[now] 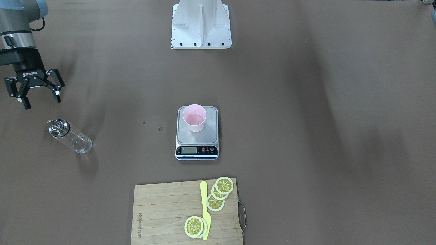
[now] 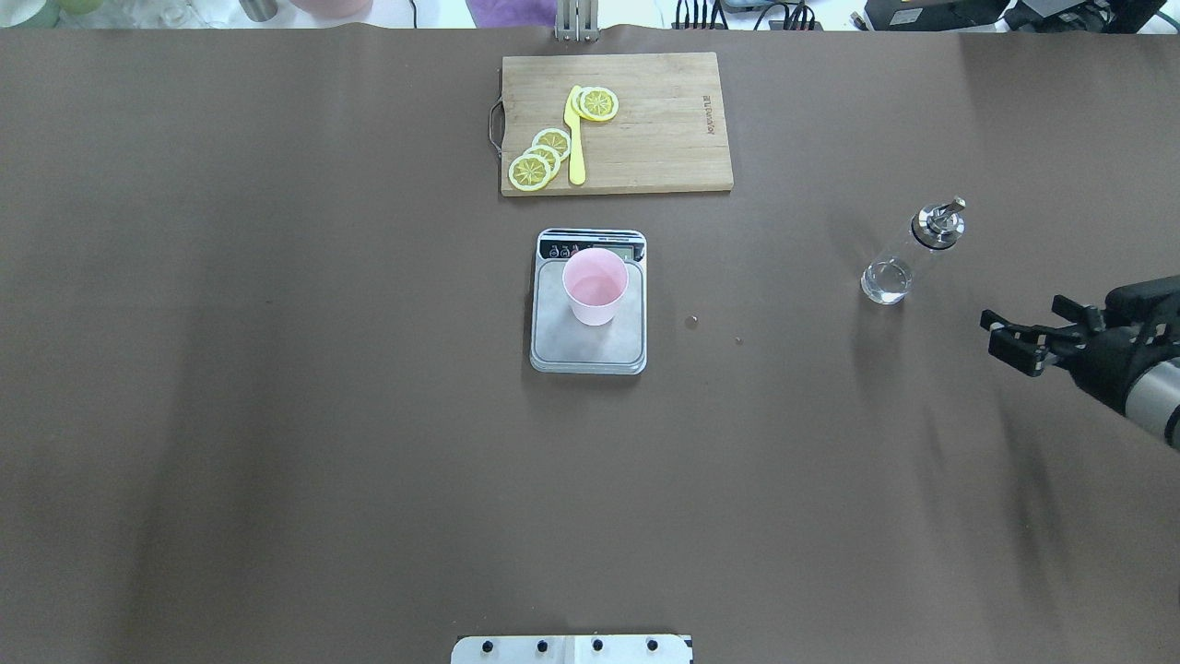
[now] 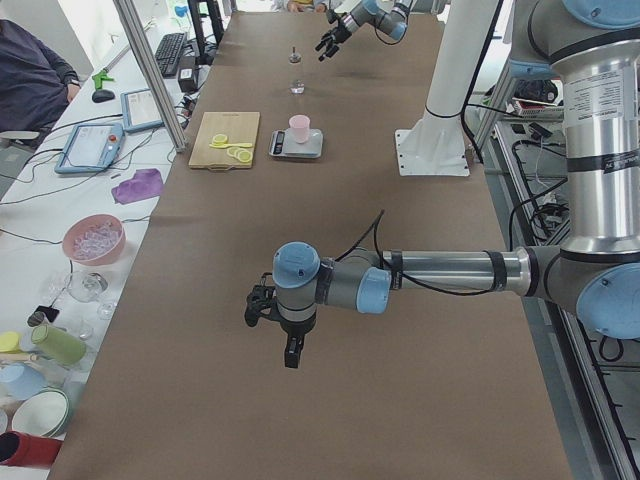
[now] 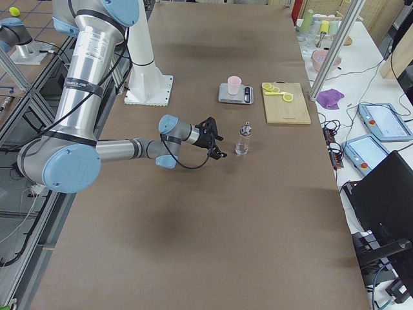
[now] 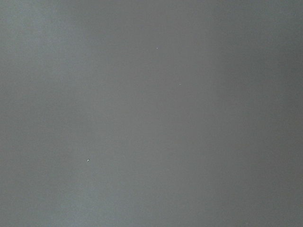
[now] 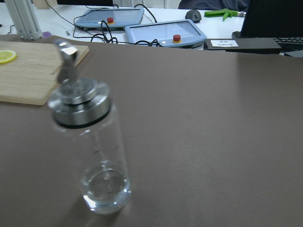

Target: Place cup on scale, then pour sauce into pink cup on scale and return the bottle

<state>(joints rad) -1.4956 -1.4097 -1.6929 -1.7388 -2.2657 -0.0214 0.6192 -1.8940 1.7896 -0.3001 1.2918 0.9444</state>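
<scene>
Bottle: You could see the bottle (image 1: 69, 136) standing upright on the table (image 1: 306, 153), metal spout on top.
Place: It was on the robot's right side, well apart from the scale (image 1: 209, 134).
Sauce: It was clear and hard to see. I think only a little sat low in the glass.
Feel: It was glass, so hard and smooth. I guess it was light, slippery, and easy to tip or break.
Best hold: You would do well to grip the round glass middle, below the shiny cap, not the thin spout.
Right gripper: The right gripper (image 1: 42, 103) hung near the bottle with its jaws spread wide and nothing in them - not touching it.
Cup: The cup (image 1: 194, 118) stood upright on the scale's steel top.
Drops: Two tiny drops (image 1: 160, 128) lay on the table between scale and bottle.
Left gripper: The left gripper (image 3: 270, 335) was far off over bare table - its jaws stood wide open.
Board: A cutting board (image 1: 160, 211) held lemon slices (image 1: 224, 185) and a yellow knife (image 1: 205, 211).
</scene>
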